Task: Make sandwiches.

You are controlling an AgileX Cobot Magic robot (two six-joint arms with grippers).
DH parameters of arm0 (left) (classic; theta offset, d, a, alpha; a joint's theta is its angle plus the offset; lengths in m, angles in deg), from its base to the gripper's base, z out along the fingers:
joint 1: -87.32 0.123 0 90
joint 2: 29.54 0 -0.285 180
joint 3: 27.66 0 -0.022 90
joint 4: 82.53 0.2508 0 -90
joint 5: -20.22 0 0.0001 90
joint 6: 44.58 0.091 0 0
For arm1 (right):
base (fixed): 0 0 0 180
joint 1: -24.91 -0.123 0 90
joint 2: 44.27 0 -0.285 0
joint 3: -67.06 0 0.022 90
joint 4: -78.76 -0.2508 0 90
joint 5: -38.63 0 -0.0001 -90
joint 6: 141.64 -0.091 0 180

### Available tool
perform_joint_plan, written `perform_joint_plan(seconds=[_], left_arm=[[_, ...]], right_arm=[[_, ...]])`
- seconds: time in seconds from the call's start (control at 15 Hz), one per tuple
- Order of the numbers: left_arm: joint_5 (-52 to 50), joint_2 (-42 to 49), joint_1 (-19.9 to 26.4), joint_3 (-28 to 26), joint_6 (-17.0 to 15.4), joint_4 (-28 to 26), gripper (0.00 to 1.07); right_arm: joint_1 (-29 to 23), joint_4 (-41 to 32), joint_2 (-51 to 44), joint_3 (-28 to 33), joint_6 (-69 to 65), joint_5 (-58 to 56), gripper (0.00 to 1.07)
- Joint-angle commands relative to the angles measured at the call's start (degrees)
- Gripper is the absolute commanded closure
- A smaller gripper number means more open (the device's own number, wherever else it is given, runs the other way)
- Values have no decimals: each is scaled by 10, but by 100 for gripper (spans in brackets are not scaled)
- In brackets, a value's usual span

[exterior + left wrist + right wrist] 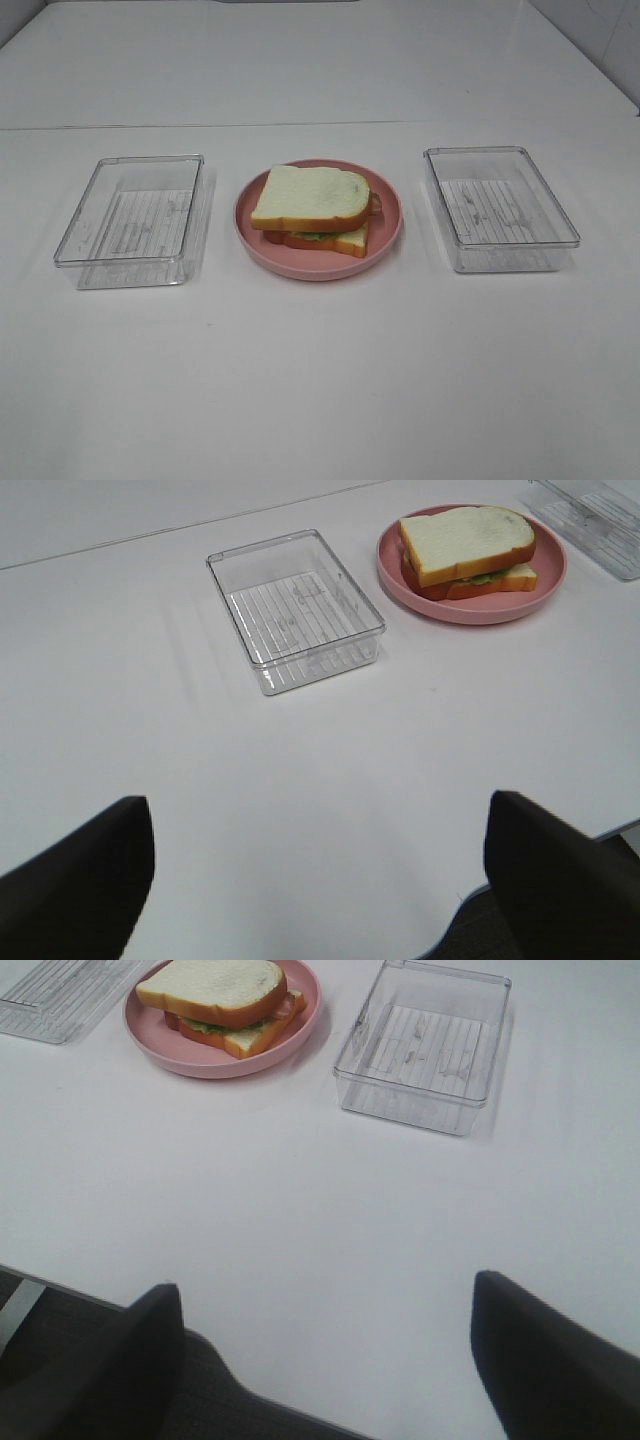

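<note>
One sandwich (312, 208) sits stacked on a round pink plate (390, 235) at the table's middle: two white bread slices with orange-brown crust, green lettuce and pinkish filling showing between them. It also shows in the left wrist view (468, 548) and the right wrist view (220, 998). Neither gripper shows in the exterior high view. My left gripper (320, 875) is open and empty near the table's front edge. My right gripper (325, 1360) is open and empty over the front edge too. Both are far from the sandwich.
A clear plastic box (132, 220) stands empty left of the plate; it also shows in the left wrist view (295, 608). A second clear box (498, 208) stands empty right of the plate, also in the right wrist view (425, 1045). The white table (320, 380) spreads in front.
</note>
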Motion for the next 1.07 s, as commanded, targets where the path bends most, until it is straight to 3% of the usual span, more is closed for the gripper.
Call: perform_joint_plan(seconds=[0.07, 0.33, 0.47, 0.67, 1.07], left_arm=[[-6, 11, -1, 1, -1, -1, 21], [-6, 12, -1, 1, -1, -1, 21], [-6, 12, 36, 1, -1, -1, 21], [-6, 12, 136, 1, -1, -1, 21], [-6, 15, 152, 1, -1, -1, 21]], right_arm=[[1, -1, -2, 2, 5, 7, 32], [1, -1, -2, 2, 5, 7, 32], [3, -2, -4, 2, 5, 7, 32], [80, -6, -6, 2, 5, 7, 32], [155, -7, -45, 2, 5, 7, 32]])
